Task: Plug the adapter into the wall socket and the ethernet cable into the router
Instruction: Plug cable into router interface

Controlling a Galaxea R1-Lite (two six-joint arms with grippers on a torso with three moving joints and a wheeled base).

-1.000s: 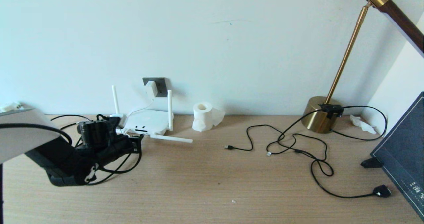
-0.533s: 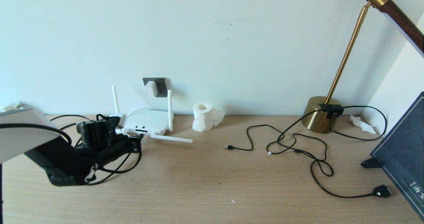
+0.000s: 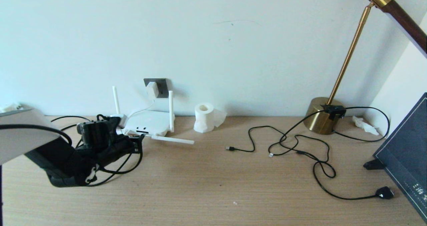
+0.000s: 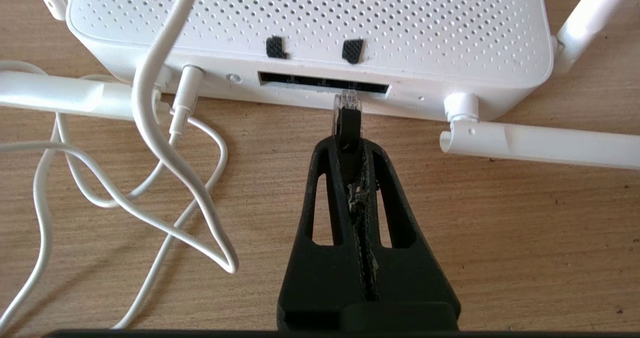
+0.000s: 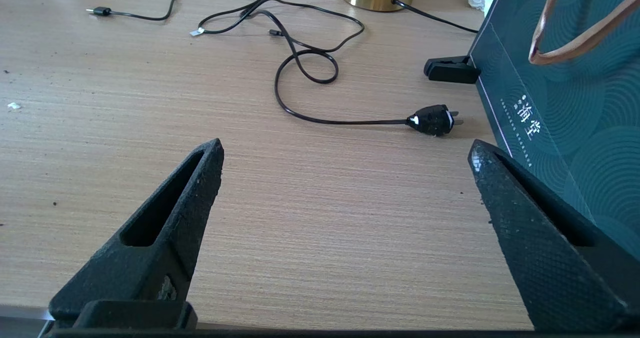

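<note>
Black left tool [image 4: 348, 143] pinches ethernet cable [image 4: 347, 121]; clear tip at router [image 4: 310, 23] port.

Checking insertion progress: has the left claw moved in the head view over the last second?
No. The left claw sits in the same spot against the router edge, shut on the ethernet cable plug at the ports.
</note>
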